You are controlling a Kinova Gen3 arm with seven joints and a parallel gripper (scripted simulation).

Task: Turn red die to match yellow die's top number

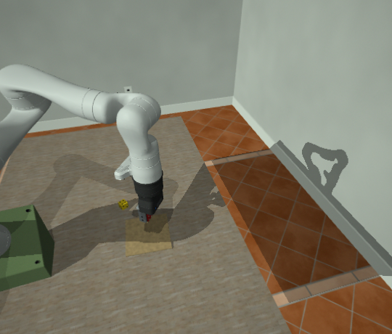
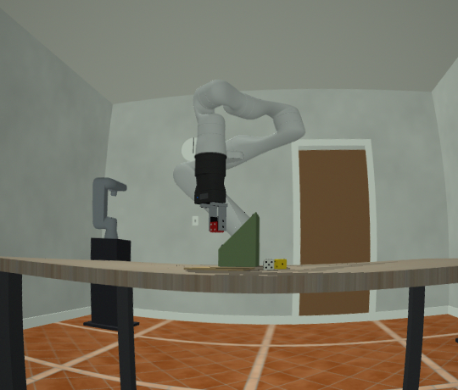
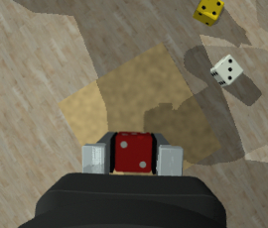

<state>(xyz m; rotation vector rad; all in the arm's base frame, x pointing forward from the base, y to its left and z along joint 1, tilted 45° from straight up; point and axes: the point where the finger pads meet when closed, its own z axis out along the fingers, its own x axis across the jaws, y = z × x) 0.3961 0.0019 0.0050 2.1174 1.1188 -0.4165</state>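
Red die [image 3: 133, 153] sits clamped in our end effector [image 2: 217, 224], lifted well above the tan mat [image 3: 88, 104] on the worktop [image 2: 97, 271]. Lowering, matching the yellow die [image 3: 208, 9] and releasing remain.

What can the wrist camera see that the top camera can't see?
Only the wrist view shows the white die, lying on the table off the mat, and two pips on the red die face turned to the camera. Only the top view shows the green base, the arm's white links, the walls and the tiled floor. Both show the gripper shut on the red die above the tan mat, with the yellow die off the mat.
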